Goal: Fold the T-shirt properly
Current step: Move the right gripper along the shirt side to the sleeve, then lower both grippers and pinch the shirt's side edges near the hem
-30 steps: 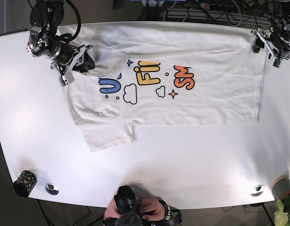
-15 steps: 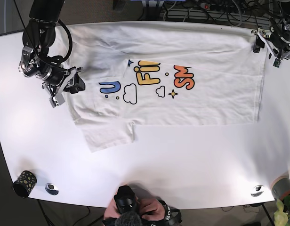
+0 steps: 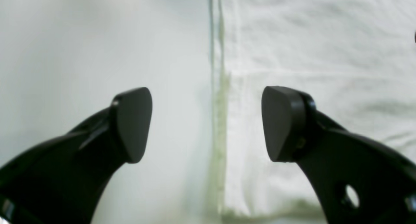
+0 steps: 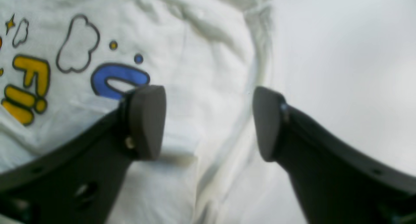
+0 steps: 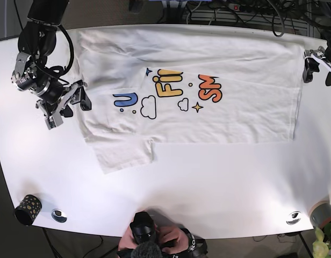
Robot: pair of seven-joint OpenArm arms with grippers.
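Lying face up across the far half of the worktop [image 5: 208,188], the T-shirt [image 5: 219,115] showed only the beginnings of a fold. By my judgement one lengthwise side had been turned in: its near edge ran straight, while a single sleeve [image 5: 125,154] stuck out toward the near edge at the collar end. The printed letters [image 5: 171,86] were only partly in view and the cloth was largely smooth. The near sleeve, the remaining lengthwise fold and the crosswise folds looked still to be done, so most of the task was left.

Neither arm held any cloth. The right gripper [image 5: 62,105] hung just off the shirt's collar end, beside the worktop's side edge, jaws spread wide and empty; its wrist view showed the shirt's border between the fingers [image 4: 146,120]. The left gripper [image 5: 318,67] sat at the opposite far corner, beside the hem [image 3: 221,104], also spread wide, one finger over bare worktop and the other over cloth.
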